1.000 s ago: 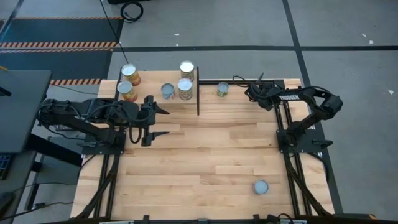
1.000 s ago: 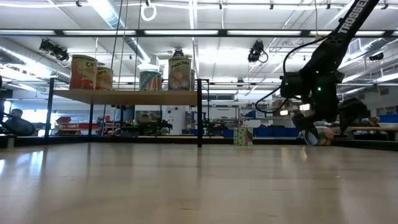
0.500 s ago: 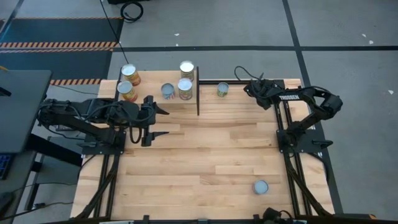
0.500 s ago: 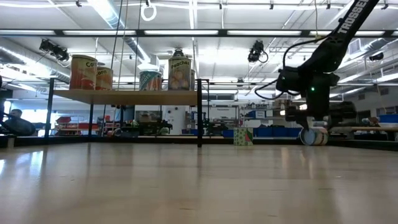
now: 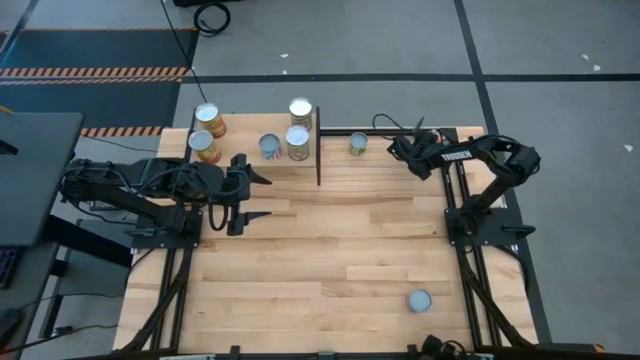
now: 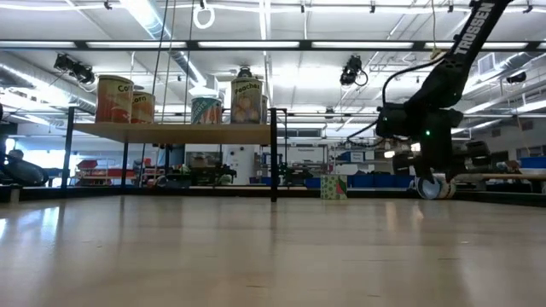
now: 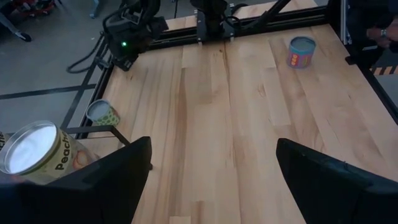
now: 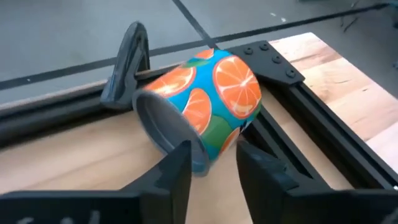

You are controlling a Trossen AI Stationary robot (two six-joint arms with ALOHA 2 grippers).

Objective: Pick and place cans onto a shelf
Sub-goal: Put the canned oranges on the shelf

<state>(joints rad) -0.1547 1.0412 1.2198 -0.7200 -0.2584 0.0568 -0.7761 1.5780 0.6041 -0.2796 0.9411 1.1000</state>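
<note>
Several cans (image 5: 298, 143) stand upright on the shelf (image 5: 250, 172) at the far left. A green can (image 5: 358, 144) stands on the table right of the shelf's black upright. Another can (image 5: 419, 300) stands near the front right. My right gripper (image 8: 212, 163) is at the far right, closing on a blue can with orange slices (image 8: 208, 93) that lies on its side; the arm hides it in the high view. My left gripper (image 5: 252, 190) waits open in front of the shelf, nothing between its fingers. My right gripper does not yet pinch the orange-slice can; its two fingers are still apart near the silver end (image 8: 200, 148). In the low view the gripper comes down on the can (image 6: 431, 186) from above. The can lies tilted on its side; whether it touches the table I cannot tell.
Black frame rails (image 8: 292, 93) run along the table's far right corner right beside the orange-slice can. The shelf's black upright (image 5: 318, 150) stands between the shelf and the green can. Bare wood (image 5: 340, 240) fills the table's middle.
My right gripper has shifted a little toward the table's left edge, staying low over the orange-slice can, and its arm has swung slightly. The can lies in about the same place as before.
</note>
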